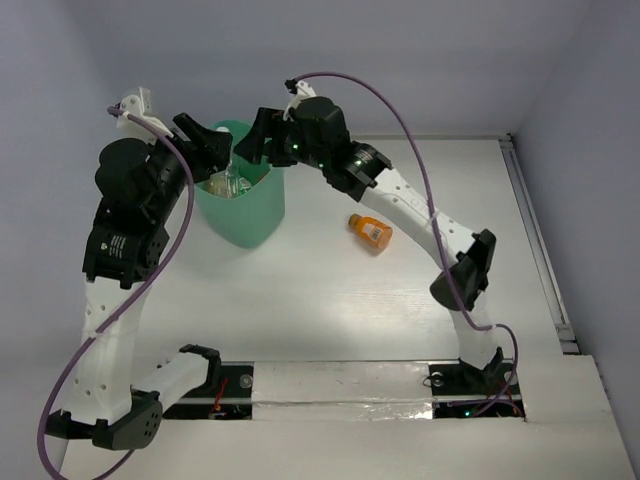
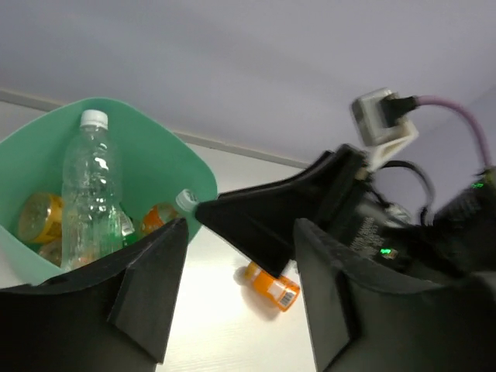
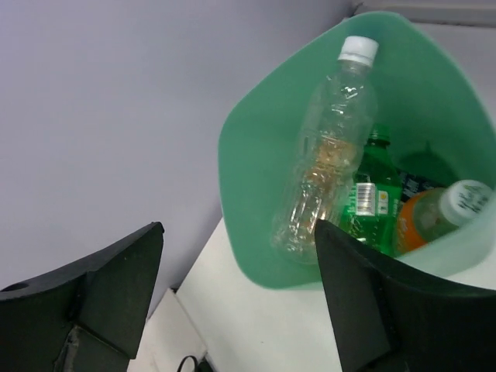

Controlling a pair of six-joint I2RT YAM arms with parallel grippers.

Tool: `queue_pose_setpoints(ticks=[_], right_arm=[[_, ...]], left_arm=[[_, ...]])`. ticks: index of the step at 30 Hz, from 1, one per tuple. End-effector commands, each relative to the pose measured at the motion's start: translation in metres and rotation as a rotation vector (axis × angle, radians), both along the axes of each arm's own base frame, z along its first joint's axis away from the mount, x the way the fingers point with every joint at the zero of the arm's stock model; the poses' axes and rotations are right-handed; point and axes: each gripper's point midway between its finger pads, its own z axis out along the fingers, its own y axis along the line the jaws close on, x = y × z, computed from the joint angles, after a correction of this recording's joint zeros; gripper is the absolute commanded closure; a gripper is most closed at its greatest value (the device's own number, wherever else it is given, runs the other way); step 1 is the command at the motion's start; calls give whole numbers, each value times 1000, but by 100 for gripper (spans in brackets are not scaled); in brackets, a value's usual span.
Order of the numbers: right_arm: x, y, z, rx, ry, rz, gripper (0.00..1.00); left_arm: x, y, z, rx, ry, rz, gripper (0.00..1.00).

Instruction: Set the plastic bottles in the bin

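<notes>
1. Top: bin (image 1: 250, 225) stands far left on the table (image 1: 330, 300); one orange bottle (image 1: 370, 231) lies off to its right, well apart.
2. Left wrist: left gripper (image 2: 240, 298) jaws wide apart, nothing in them.
3. Right wrist: right gripper (image 3: 240, 302) gaping too, empty; clear bottle (image 3: 329, 155) and green bottle (image 3: 368, 194) are inside the bin.

Over the bin (image 1: 245, 215): left gripper (image 1: 218, 150) and right gripper (image 1: 250, 145) both hang at the rim, jaws apart, little gap between them.
Inside: tall clear bottle (image 3: 329, 155) reaches the rim.
Table (image 1: 300, 300) right of it: open, one orange bottle (image 1: 370, 232) lying there.
</notes>
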Motion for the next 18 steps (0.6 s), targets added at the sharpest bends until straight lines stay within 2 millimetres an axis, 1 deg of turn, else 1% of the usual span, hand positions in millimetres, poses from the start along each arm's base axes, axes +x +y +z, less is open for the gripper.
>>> queue_pose_setpoints(ticks=[1,2,3,4,5,6,7,8,9,10,11,12,13,14,15,16,17,18], right_arm=[[-14,-39,63,46,-128,-71,26],[-11,-46,44,10,-112,-107,59],[-6,-60,42,-5,-119,-156,75],[-18,-84,70,41,-156,-179,88],[-19,-98,68,41,-151,-201,100],[-10,-116,26,-17,-88,-240,100],[-23,-145,47,26,-112,-268,100],[-16,-170,8,-19,-55,-322,100],[-27,-181,34,30,-88,-331,100],[-22,-206,-6,-30,-36,-378,100],[-38,-232,8,-4,-61,-406,100],[-42,-250,0,-25,-61,-436,100],[-47,-268,-32,-86,-20,-467,100],[-62,-286,-21,-71,-50,-487,100],[-69,-296,-27,-95,-54,-506,98],[-77,-308,-50,-143,-15,-520,92],[-84,-314,-55,-153,-12,-527,68],[-97,-324,-49,-132,-28,-537,55]], left_arm=[[-2,-21,21,-25,-61,-100,48],[2,-30,14,-22,-38,-137,52],[3,-39,11,-21,-25,-160,59],[6,-44,6,-16,-9,-153,70],[4,-71,-4,-5,20,-212,74],[3,-83,-10,4,37,-227,78],[5,-94,-18,9,56,-225,82],[9,-117,-36,21,97,-256,90],[9,-128,-49,24,132,-276,95],[12,-141,-56,14,140,-299,100],[18,-154,-74,2,184,-310,100],[16,-171,-89,0,206,-343,100],[18,-180,-100,-4,227,-355,100],[23,-194,-120,-8,276,-368,100],[23,-206,-132,-15,298,-389,100],[27,-219,-151,-10,343,-401,100],[31,-223,-161,-16,367,-396,95],[35,-229,-168,-45,393,-389,81]])
